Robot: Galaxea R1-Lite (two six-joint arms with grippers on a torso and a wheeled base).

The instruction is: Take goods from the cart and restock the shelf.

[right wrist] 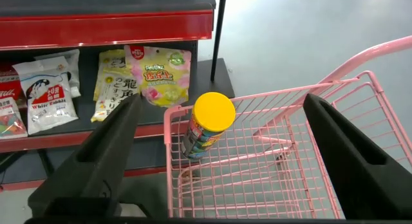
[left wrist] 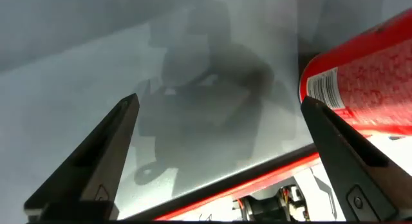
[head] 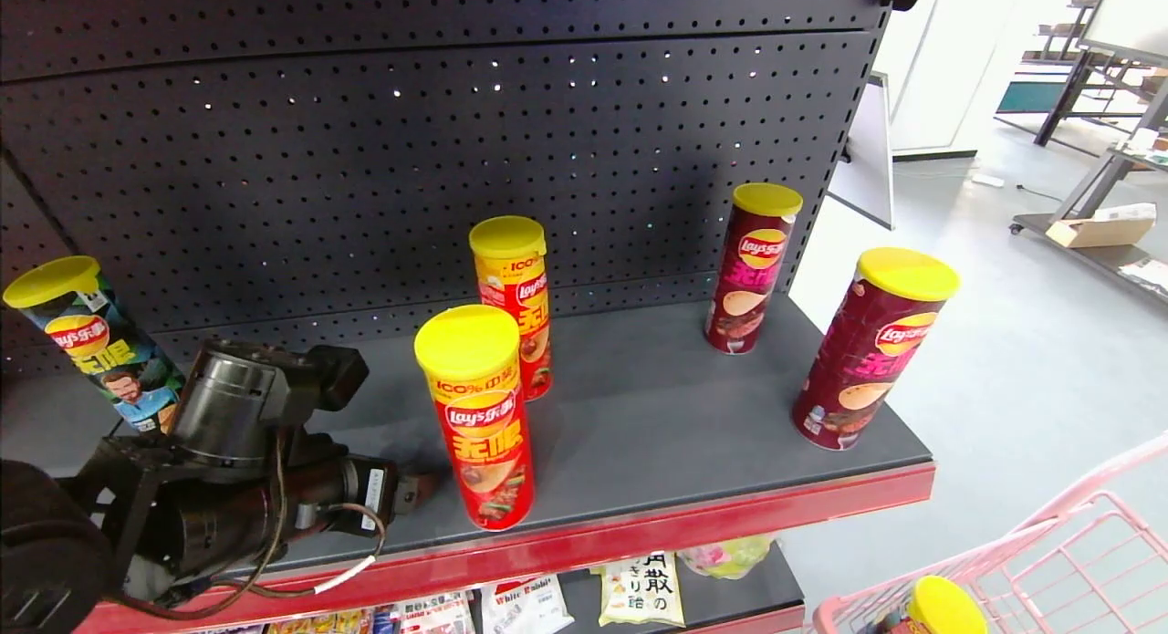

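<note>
Five chip cans (head: 482, 415) on shelf (head: 639, 415), another can (right wrist: 209, 124) in cart (right wrist: 168, 159)

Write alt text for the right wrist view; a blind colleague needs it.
The open right gripper hangs above a pink cart holding a yellow-lidded chip can. Snack bags lie on the lower shelf beyond.

The grey shelf (head: 639, 415) before me bears five cans: front red can (head: 479, 420), rear red can (head: 516, 306), rear maroon can (head: 753, 269), right-end maroon can (head: 867, 351), blue can (head: 100, 351) far left.
</note>
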